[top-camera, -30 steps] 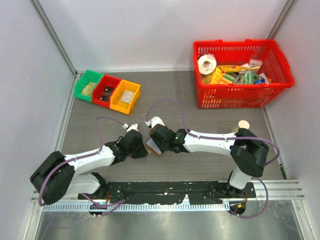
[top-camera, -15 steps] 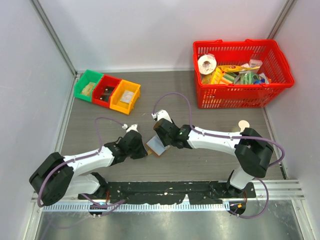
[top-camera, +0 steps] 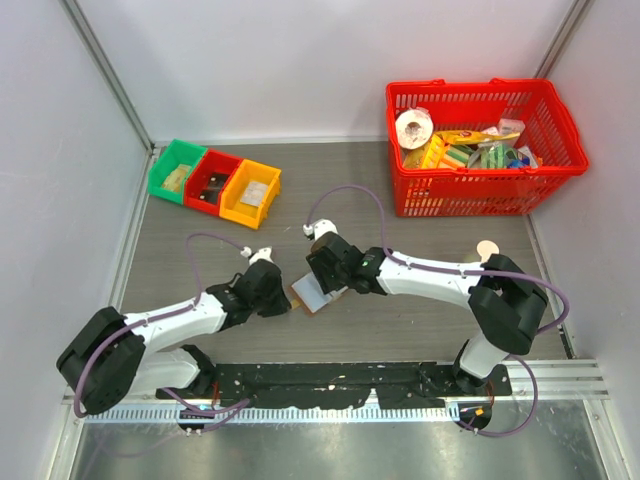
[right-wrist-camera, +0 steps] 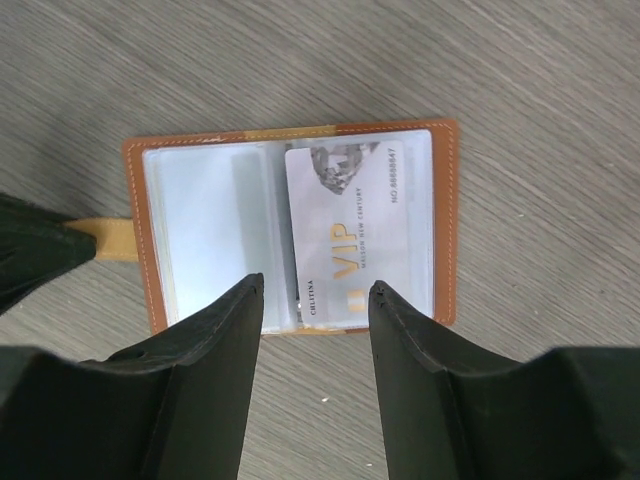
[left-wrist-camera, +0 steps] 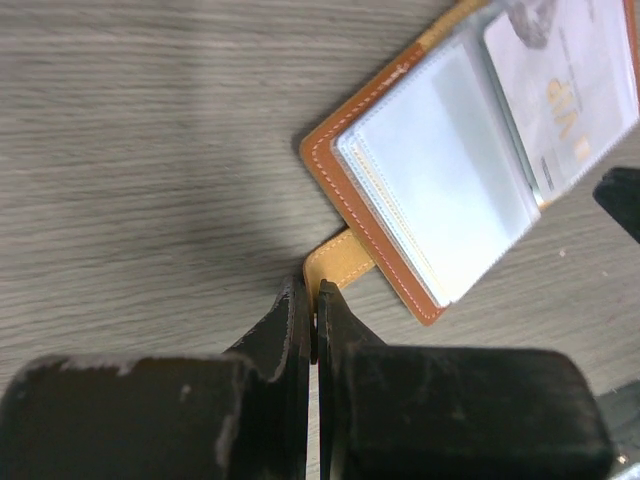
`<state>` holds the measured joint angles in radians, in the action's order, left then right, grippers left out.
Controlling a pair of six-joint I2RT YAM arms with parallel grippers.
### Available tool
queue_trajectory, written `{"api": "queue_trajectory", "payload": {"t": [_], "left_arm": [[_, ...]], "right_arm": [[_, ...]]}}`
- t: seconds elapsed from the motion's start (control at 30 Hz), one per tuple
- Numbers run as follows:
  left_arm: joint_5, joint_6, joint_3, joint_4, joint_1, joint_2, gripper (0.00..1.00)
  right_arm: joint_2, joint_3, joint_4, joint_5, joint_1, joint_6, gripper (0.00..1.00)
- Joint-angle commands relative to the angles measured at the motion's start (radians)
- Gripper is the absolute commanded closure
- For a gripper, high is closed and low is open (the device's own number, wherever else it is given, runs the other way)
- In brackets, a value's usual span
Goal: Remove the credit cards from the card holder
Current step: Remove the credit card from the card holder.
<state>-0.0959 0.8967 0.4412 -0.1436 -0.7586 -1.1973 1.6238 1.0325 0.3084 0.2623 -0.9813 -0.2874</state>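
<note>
Fingers, left [left-wrist-camera: 312, 290]: clenched on the tan strap tab [left-wrist-camera: 340, 262] that sticks out from the card holder's left edge.
Fingers, right [right-wrist-camera: 315, 290]: released and spread, poised above the open holder with 1 tip on either side of the card's left edge; whether they touch it I cannot tell.
Worktop [top-camera: 400, 335]: grey wood-grain surface carrying everything.
Basket [top-camera: 470, 87]: red plastic, far right, filled with mixed packets and a paper roll.
Bins [top-camera: 262, 168]: 3 in a row at far left, green, red, yellow, touching one another.
Card holder [right-wrist-camera: 135, 240]: lying open and flat near the middle of the worktop, between the 2 grippers, brown stitched border, clear pale sleeves facing up.
Credit card [right-wrist-camera: 355, 235]: 1 visible, whitish with gold "VIP" lettering, lying on the right half, the side away from the tab, its left edge at the spine.
</note>
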Motion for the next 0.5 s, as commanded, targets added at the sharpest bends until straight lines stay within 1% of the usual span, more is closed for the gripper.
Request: {"api": "queue_trajectory", "payload": {"t": [0.0,0.07,0.13,0.2,0.27,0.3,0.37,0.47], "left_arm": [[-0.103,-0.074,0.027,-0.105,0.039,0.005,0.95],[-0.137,-0.093,0.043,-0.134,0.07,0.011,0.88],[-0.137,-0.111,0.06,-0.142,0.106,0.021,0.75],[-0.148,-0.123,0.085,-0.148,0.116,0.041,0.61],[-0.154,-0.128,0.116,-0.162,0.114,0.059,0.47],[-0.156,-0.128,0.134,-0.172,0.116,0.068,0.42],[-0.156,-0.131,0.174,-0.201,0.114,0.091,0.36],[-0.143,-0.131,0.224,-0.226,0.114,0.137,0.36]], "right_arm": [[-0.03,-0.044,-0.078,-0.067,0.042,-0.028,0.49],[-0.048,-0.075,-0.116,-0.124,0.081,-0.044,0.51],[-0.067,-0.109,-0.155,-0.188,0.125,-0.061,0.52],[-0.08,-0.135,-0.187,-0.236,0.157,-0.075,0.55],[-0.088,-0.155,-0.213,-0.286,0.176,-0.084,0.58],[-0.091,-0.163,-0.224,-0.305,0.187,-0.087,0.62],[-0.093,-0.179,-0.258,-0.33,0.2,-0.099,0.65],[-0.093,-0.198,-0.302,-0.373,0.22,-0.117,0.71]]}}
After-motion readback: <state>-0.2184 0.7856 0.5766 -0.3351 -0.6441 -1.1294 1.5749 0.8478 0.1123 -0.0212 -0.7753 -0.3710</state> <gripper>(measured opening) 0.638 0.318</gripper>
